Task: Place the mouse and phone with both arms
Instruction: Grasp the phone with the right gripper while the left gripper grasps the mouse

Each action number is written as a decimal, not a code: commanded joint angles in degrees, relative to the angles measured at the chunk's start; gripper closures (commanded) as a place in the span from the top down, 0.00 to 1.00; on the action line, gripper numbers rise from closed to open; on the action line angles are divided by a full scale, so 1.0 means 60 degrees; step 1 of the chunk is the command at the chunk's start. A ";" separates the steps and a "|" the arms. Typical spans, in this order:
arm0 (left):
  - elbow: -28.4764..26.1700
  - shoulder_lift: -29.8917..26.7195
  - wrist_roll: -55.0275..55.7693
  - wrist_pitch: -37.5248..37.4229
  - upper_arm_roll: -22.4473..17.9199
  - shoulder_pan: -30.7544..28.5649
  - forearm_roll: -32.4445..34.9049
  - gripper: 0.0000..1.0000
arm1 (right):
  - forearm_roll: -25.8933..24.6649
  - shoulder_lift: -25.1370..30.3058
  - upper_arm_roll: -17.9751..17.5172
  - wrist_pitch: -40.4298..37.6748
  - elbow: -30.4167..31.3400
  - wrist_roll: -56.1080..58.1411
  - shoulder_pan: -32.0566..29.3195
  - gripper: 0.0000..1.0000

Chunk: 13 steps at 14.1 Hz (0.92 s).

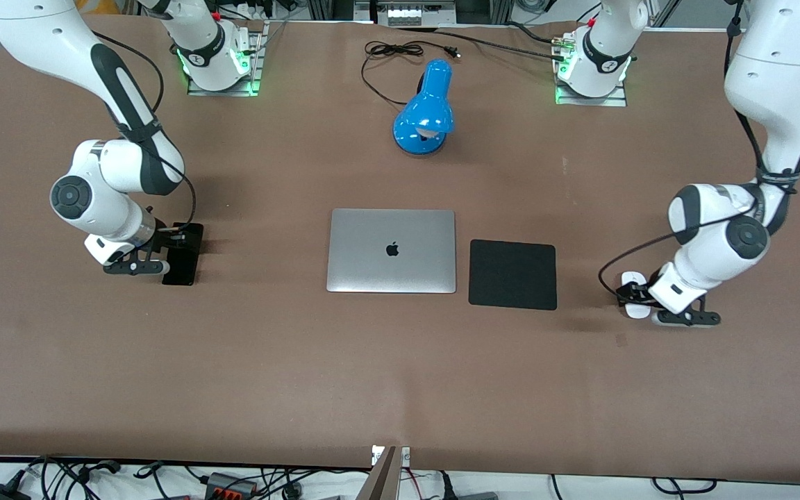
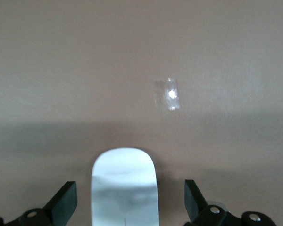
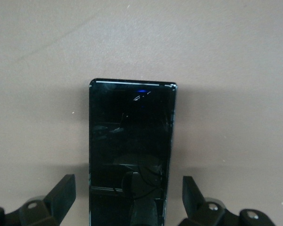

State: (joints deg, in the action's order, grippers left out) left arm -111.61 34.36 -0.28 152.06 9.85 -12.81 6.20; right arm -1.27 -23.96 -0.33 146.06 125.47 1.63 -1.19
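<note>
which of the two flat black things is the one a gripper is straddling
The phone, the slim glossy one toward the right arm's end, lies between the open right gripper's fingers. The squarer matte mouse pad sits beside the laptop.

white jointed arms (image 1: 775, 76); dark grey joint bands; black cables; black grippers (image 1: 632, 295)

A closed silver laptop (image 1: 392, 251) lies beside a black mouse pad (image 1: 512, 273), with a blue desk lamp (image 1: 425, 111) farther from the front camera.

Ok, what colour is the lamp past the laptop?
Glossy blue lamp, clearest in the front view.
</note>
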 commanded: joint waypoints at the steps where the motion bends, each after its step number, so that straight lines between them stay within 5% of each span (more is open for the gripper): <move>1: -0.0382 0.0015 -0.0129 0.0394 0.0057 -0.0121 0.0139 1.00 | -0.0110 -0.0122 -0.0004 0.0353 0.0167 0.0299 -0.0022 1.00; 2: -0.0397 0.0030 -0.0129 0.0394 0.0057 -0.0136 0.0153 1.00 | -0.0110 -0.0152 -0.0004 0.0353 0.0182 0.0300 -0.0022 1.00; 6: -0.0353 0.0016 -0.0100 0.0351 0.0072 -0.0238 0.0139 0.41 | -0.0110 -0.0328 -0.0004 0.0426 0.0182 0.0300 -0.0007 1.00; 8: -0.0280 -0.0072 -0.0057 0.0307 0.0072 -0.0238 0.0139 0.34 | -0.0110 -0.0357 -0.0004 0.0441 0.0182 0.0300 -0.0007 1.00; 11: -0.0148 -0.0262 -0.0056 0.0263 0.0072 -0.0238 0.0153 0.34 | -0.0096 -0.0372 -0.0004 0.0441 0.0167 0.0855 -0.0022 0.28; 13: 0.0143 -0.0481 -0.0042 -0.0450 0.0086 -0.0209 0.0154 0.34 | -0.0096 -0.0357 -0.0004 0.0398 0.0153 0.0871 -0.0022 0.00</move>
State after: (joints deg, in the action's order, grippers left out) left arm -112.03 33.82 -0.28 153.32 9.86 -13.64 6.20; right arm -1.36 -25.90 -0.30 147.60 125.82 5.51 -1.21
